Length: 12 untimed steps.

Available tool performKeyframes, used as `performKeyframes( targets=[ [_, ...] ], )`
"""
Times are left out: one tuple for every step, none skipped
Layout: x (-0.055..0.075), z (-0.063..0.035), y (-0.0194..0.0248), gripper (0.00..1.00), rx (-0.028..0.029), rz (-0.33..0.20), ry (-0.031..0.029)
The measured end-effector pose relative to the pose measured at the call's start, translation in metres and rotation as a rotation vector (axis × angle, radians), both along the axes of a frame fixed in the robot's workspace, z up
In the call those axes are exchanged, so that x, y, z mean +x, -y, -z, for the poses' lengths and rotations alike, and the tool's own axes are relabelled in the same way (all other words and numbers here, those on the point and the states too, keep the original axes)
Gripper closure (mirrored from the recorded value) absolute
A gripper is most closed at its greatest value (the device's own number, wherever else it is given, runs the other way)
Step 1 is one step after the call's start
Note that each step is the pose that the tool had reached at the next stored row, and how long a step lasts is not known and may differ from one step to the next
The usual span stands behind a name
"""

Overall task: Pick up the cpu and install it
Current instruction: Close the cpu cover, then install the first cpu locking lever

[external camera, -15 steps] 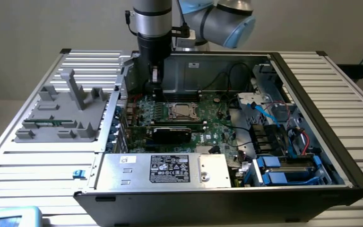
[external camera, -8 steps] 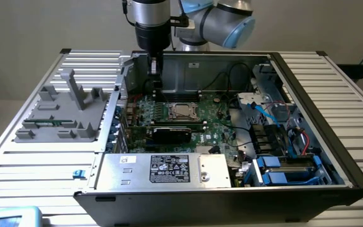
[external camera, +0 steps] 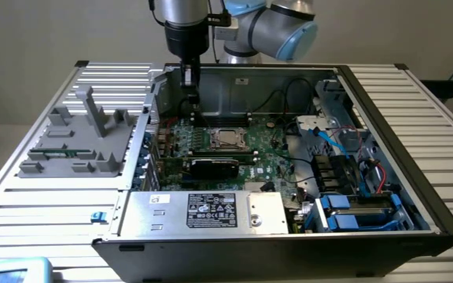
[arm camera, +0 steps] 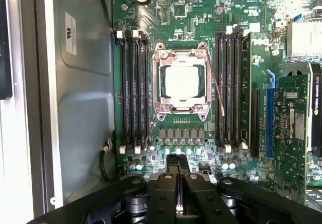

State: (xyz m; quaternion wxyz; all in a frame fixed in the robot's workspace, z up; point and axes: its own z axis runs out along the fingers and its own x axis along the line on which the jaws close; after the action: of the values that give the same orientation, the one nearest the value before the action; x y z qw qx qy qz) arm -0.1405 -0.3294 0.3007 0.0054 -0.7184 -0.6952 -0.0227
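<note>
Cpu, flat square, pale silvery top

Robotics lab: open computer case and grey tray on slatted aluminium table

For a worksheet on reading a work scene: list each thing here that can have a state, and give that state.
hand: shut, nothing in it, above the motherboard.
cpu: lying flat inside the metal frame.
computer case: on its side, open on top.
memory stick: lying in the grey tray beside the case.
</note>
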Motion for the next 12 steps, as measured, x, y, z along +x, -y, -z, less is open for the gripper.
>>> performKeyframes(
  targets=[
    [-0.0005,0.0000,-0.0007,0.89,0.0001,0.000,0.0011],
    [-0.0008,-0.0001,-0.0008,0.89,0.0001,0.000,0.0020],
    [-0.0008,0.0000,-0.0008,0.89,0.0001,0.000,0.0022],
    [-0.0008,0.0000,-0.0008,0.89,0.0001,0.000,0.0022],
    [-0.0008,0.0000,-0.0008,0.89,0.0001,0.000,0.0022],
    [-0.0008,0.0000,-0.0008,0.89,0.0001,0.000,0.0022],
    [-0.0008,-0.0001,-0.0008,0.89,0.0001,0.000,0.0022],
    [-0.0008,-0.0001,-0.0008,0.89,0.0001,0.000,0.0022],
    [-0.0008,-0.0001,-0.0008,0.89,0.0001,0.000,0.0021],
    [-0.0008,0.0000,-0.0008,0.89,0.0001,0.000,0.0022],
    [-0.0008,0.0000,-0.0008,0.89,0.0001,0.000,0.0022],
    [-0.0008,0.0000,-0.0008,0.89,0.0001,0.000,0.0022]
  ],
)
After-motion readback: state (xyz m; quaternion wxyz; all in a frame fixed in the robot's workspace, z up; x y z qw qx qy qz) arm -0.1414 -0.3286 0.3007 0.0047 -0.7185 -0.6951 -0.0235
